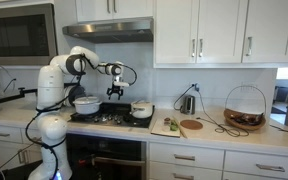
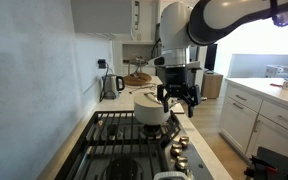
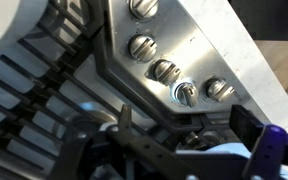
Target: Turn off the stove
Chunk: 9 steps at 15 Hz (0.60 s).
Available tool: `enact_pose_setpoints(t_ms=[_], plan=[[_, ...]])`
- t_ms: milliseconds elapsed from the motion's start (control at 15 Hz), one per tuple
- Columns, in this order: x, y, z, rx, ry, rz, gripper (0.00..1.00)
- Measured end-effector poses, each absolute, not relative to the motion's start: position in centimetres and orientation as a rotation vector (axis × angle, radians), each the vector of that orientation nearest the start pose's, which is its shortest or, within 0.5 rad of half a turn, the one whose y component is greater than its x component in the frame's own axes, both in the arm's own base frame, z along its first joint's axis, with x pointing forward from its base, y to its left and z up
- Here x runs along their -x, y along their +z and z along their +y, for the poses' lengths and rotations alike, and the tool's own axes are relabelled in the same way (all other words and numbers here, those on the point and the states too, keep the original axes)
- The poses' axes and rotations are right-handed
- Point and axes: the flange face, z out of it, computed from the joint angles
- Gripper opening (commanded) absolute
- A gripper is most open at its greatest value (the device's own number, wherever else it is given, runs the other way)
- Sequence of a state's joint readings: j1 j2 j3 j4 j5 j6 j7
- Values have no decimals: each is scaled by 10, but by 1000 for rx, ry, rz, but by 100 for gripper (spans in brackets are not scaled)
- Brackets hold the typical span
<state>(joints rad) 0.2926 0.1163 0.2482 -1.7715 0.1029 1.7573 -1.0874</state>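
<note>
The stove (image 1: 109, 119) is a black gas cooktop with dark grates (image 2: 124, 135) above a dark oven front (image 1: 106, 156). A row of metal knobs runs along its front steel strip (image 2: 179, 150). In the wrist view several knobs show on the steel panel, one of them (image 3: 187, 93) just ahead of the jaws. My gripper (image 2: 176, 100) hangs above the front edge of the stove near the knobs. It is open and empty, with its two fingers spread (image 3: 184, 125). It touches no knob.
A white pot (image 1: 87, 103) and a second white pot (image 2: 152, 108) stand on the burners. A kettle (image 1: 188, 103), a cutting board (image 1: 174, 126) and a wire basket (image 1: 245, 108) are on the counter. A steel hood (image 1: 109, 30) and a microwave (image 1: 19, 33) hang above.
</note>
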Motion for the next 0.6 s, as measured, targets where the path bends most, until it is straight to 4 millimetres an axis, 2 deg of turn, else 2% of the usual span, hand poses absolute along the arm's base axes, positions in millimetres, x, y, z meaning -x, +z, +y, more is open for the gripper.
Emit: enact_pose_setpoints(t_ms=[333,600], plan=[[-482,434,328,-2180,-358,2587,100],[-463,416,344,-2049,-473,2810,100]])
